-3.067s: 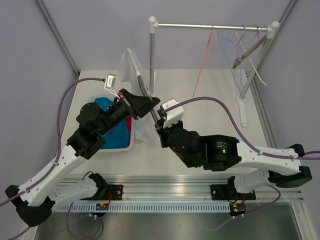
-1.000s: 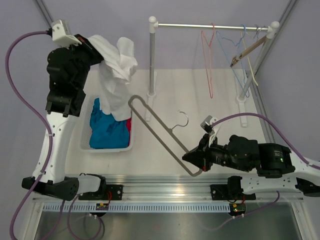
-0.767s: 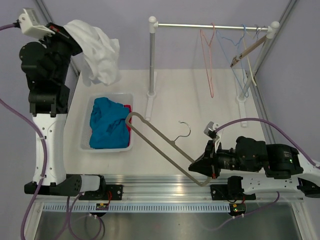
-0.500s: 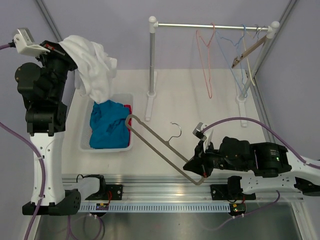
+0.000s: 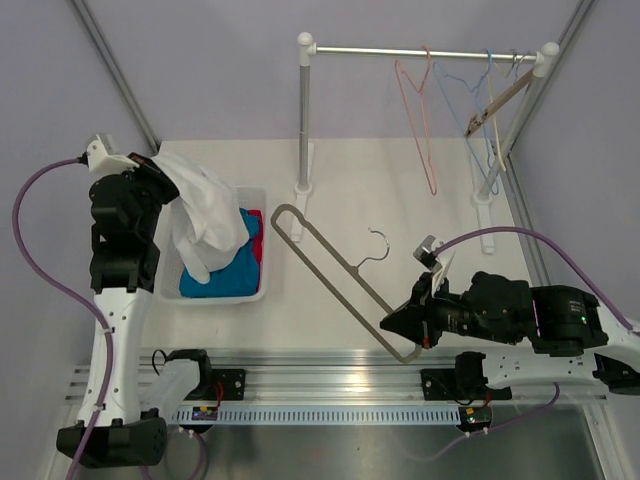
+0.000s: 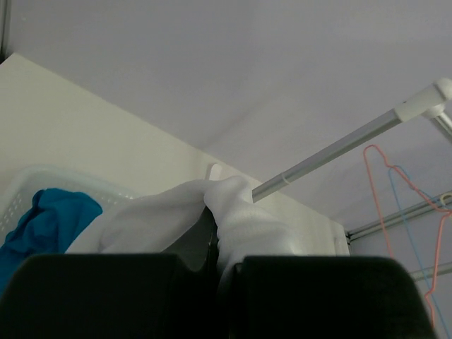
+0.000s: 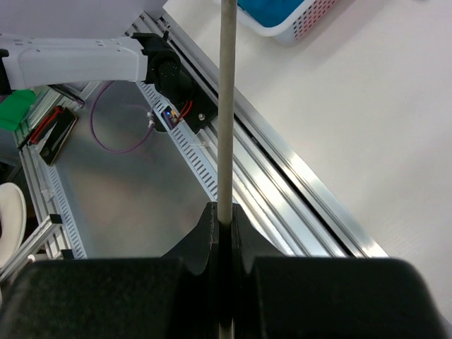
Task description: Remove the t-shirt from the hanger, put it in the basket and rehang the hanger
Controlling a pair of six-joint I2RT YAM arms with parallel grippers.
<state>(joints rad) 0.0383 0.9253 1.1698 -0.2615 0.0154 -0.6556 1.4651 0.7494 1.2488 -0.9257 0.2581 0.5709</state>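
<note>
The white t-shirt [image 5: 203,218] hangs free of the hanger from my left gripper [image 5: 160,172], which is shut on a bunch of its cloth [image 6: 233,219] above the white basket [image 5: 256,290]. Its lower end drapes onto the blue clothes [image 5: 228,262] in the basket. The grey-beige hanger [image 5: 335,283] is bare and lies tilted over the table's middle. My right gripper [image 5: 398,322] is shut on its hook-side bar [image 7: 226,106] close to the table's front edge.
A clothes rail [image 5: 420,52] on two posts stands at the back, with a pink hanger [image 5: 418,120], blue wire hangers [image 5: 478,110] and a wooden one. The aluminium base rail [image 5: 330,365] runs along the front edge.
My left arm has come down from high at the back left, lowering the white t-shirt onto the basket. My right gripper has shifted the bare hanger slightly to the right.
</note>
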